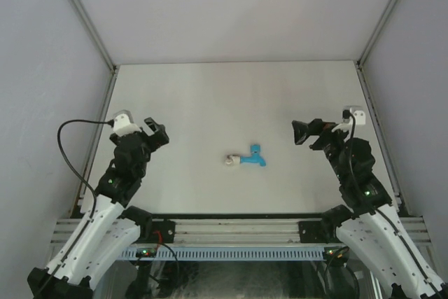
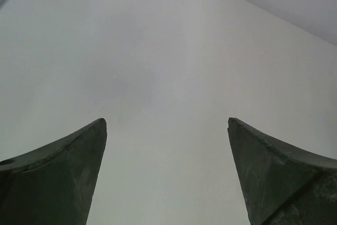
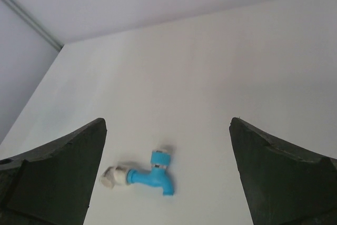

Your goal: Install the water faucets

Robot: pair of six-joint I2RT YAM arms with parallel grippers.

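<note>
**Both grippers wide open, faucet lying loose on the table**

Near the middle of the table (image 1: 210, 96), a little closer to the near edge than the far one: the water faucet (image 1: 256, 158), bright blue, lying on its side. Carries a short spout at its right end and a round handle cap pointing toward the far edge. Meets a small white-grey fitting (image 1: 230, 161) at its left end, the two in one line and touching. Cannot tell whether screwed together or merely butted up. Rests flat on the surface, touched by neither arm.

Over the left part of the table, well apart from the faucet: the left gripper (image 1: 155, 133), jaws spread as wide as can be seen, gripping nothing. Frames plain table surface between its two dark fingers (image 2: 63, 177) in the left wrist view.

Over the right part, also well apart from the faucet: the right gripper (image 1: 308, 133), jaws likewise wide apart and holding nothing. Looks across the table from the right wrist view, with the water faucet (image 3: 152, 175) and fitting (image 3: 113, 176) lying low in the gap, nearer one dark finger (image 3: 58, 177) than the other, clear of both.
</note>
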